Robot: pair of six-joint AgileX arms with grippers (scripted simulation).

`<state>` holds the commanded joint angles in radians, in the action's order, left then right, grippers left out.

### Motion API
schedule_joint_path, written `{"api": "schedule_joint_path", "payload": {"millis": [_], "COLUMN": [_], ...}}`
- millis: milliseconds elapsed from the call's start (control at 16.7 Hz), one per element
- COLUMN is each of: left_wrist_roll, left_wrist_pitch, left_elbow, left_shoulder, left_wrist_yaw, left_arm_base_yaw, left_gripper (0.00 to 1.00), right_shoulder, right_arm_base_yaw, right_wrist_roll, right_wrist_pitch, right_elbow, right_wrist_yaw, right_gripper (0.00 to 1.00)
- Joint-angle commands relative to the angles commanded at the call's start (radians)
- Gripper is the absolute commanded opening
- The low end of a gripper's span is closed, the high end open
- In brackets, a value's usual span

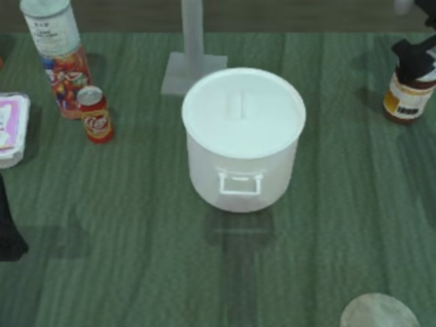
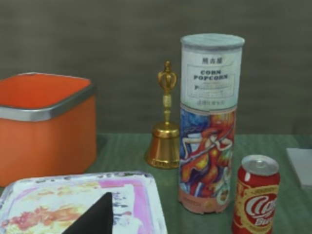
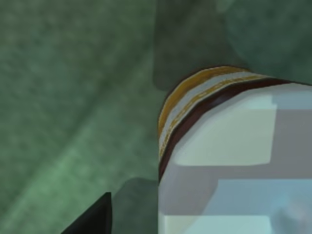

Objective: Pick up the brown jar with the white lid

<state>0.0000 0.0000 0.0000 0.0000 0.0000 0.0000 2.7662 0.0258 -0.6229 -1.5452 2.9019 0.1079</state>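
The brown jar (image 1: 407,99) stands at the table's far right, showing its yellow-orange label and white barcode patch. My right gripper (image 1: 416,57) hangs directly over it and hides the lid in the top view. In the right wrist view the jar's white lid (image 3: 234,146) and label band (image 3: 187,100) fill much of the picture's right half. One dark finger (image 3: 95,218) stands beside the jar with a strip of table between them, so the gripper is open around the jar without touching it. My left gripper (image 1: 9,238) is parked open at the left edge.
A big white lidded pot (image 1: 242,136) fills the middle. A tall popcorn canister (image 1: 60,58) and a red soda can (image 1: 95,114) stand far left, beside a pink-printed tray (image 1: 12,129). An orange bin (image 2: 44,126), a gold bell (image 2: 165,126), a white stand (image 1: 193,61) and a grey disc (image 1: 379,312) are also here.
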Motion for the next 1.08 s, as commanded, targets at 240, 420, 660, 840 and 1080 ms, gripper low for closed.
{"api": "schedule_joint_path", "payload": {"millis": [240, 420, 660, 840, 1080], "left_wrist_roll": [0.000, 0.000, 0.000, 0.000, 0.000], "left_wrist_pitch": [0.000, 0.000, 0.000, 0.000, 0.000], "left_elbow": [0.000, 0.000, 0.000, 0.000, 0.000], "left_shoulder": [0.000, 0.000, 0.000, 0.000, 0.000], "left_wrist_yaw": [0.000, 0.000, 0.000, 0.000, 0.000], "left_arm_base_yaw": [0.000, 0.000, 0.000, 0.000, 0.000], "left_gripper": [1.00, 1.00, 1.00, 1.00, 1.00], "right_shoulder": [0.087, 0.179, 0.234, 0.234, 0.234], "right_arm_base_yaw": [-0.008, -0.013, -0.017, -0.017, -0.017], "right_wrist_roll": [0.001, 0.007, 0.011, 0.011, 0.011], "right_wrist_pitch": [-0.023, -0.047, -0.060, -0.060, -0.060], "right_elbow": [0.111, 0.232, 0.298, 0.298, 0.298], "right_wrist_yaw": [-0.001, -0.003, -0.005, -0.005, -0.005], "right_gripper": [1.00, 1.00, 1.00, 1.00, 0.70]}}
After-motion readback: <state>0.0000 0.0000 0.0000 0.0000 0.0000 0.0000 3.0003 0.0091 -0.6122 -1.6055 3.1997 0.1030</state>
